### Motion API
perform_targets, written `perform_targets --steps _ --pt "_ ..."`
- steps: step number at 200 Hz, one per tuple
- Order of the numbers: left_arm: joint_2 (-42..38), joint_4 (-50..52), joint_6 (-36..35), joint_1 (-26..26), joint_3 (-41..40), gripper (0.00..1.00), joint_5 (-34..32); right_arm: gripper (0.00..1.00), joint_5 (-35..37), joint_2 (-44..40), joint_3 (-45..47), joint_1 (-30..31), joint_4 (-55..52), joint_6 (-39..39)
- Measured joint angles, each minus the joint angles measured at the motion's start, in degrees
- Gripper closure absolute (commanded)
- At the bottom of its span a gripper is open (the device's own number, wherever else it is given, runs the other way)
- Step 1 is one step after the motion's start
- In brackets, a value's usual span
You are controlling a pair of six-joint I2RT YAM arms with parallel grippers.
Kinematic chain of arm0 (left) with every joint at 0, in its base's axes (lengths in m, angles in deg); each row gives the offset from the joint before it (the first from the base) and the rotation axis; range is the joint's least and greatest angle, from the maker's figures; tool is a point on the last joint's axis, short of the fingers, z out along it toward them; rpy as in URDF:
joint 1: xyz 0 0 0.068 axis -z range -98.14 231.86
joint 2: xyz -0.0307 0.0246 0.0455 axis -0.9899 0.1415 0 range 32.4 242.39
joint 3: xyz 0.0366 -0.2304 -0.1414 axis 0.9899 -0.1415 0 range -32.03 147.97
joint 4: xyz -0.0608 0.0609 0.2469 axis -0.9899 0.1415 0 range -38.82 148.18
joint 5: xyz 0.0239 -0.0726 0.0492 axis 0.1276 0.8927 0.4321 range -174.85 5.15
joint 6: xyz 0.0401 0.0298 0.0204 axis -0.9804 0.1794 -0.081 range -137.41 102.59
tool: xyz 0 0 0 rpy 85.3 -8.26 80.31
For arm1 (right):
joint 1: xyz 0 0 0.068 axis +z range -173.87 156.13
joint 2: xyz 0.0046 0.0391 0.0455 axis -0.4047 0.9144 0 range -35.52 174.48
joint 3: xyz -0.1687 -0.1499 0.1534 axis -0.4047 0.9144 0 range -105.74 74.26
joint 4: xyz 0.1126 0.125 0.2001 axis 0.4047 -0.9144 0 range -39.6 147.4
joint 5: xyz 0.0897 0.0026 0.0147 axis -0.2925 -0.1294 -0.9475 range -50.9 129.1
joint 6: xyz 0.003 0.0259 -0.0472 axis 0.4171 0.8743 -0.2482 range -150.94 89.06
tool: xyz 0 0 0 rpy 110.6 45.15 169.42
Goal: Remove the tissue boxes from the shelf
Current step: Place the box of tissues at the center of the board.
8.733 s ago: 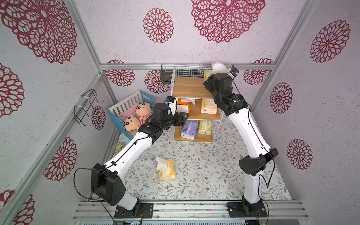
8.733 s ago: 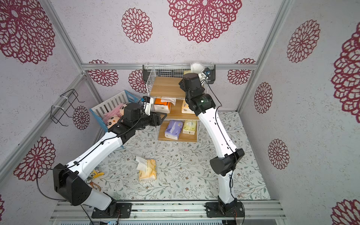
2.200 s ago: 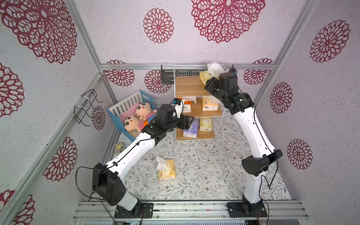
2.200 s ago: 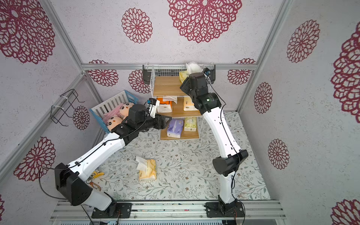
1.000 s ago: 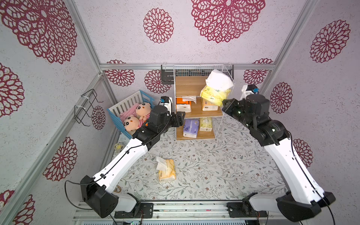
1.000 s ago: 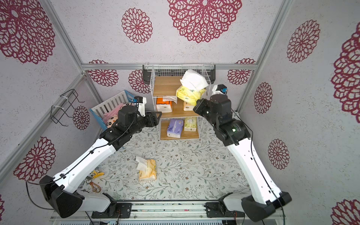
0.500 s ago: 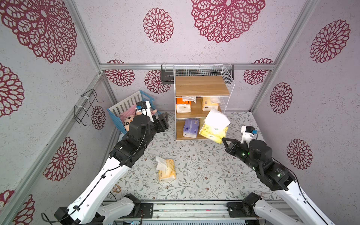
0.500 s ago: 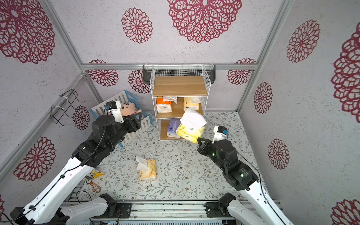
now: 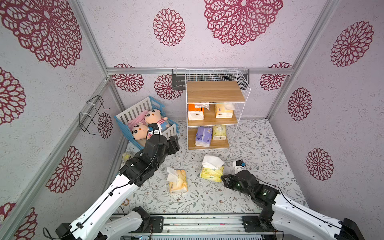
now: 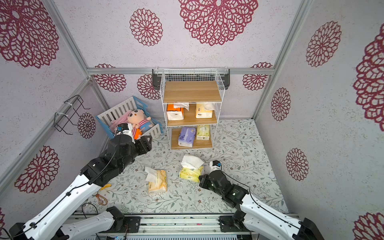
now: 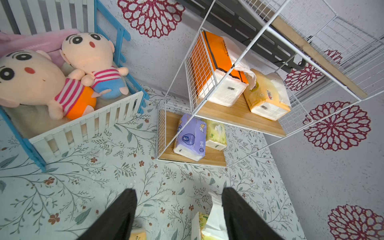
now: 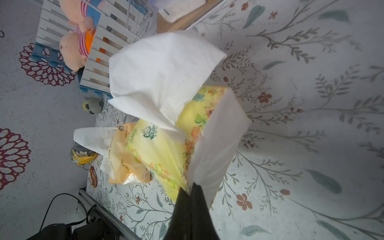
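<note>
We read nothing clearly. The bright orange pack (image 11: 216,52) on the shelf's (image 11: 239,116) middle board bears dark lettering, and the pale yellow pack (image 12: 162,153) in front of the shelf a green emblem, both illegible.

Two plush dolls (image 9: 152,116) lie in a blue-white crib (image 9: 133,111).

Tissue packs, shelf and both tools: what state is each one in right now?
yellow floral pack: above the floor, end pinched by right tool.
yellow-orange pack: lying loose on the floor.
shelf: top board bare, four packs on lower boards.
left tool: open, empty.
right tool: shut on yellow floral pack.
</note>
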Motion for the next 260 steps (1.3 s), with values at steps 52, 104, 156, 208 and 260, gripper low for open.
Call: perform_targets --steps 52,104,156,208,260 --pt "2.27 0.02 1.07 1.05 0.0 0.24 -0.31 0.4 -1.18 -0.42 2.03 1.07 3.58 2.86" --pt "-1.2 0.85 2.03 1.79 -1.44 0.24 -2.6 0.47 2.67 2.89 -20.7 0.5 -12.79 -2.75" --pt "-7.37 6.38 6.08 3.5 -3.85 0.25 -4.52 0.47 0.87 24.04 -32.28 -8.28 -21.99 -14.19" --pt "-8.07 11.17 8.92 4.63 -6.58 0.22 -5.6 0.47 -1.44 28.85 -27.23 -16.22 -23.61 -20.33" --pt "-7.91 10.62 9.29 4.81 -7.32 0.11 -5.6 0.49 -6.73 32.46 -20.41 -16.17 -15.17 -20.96"
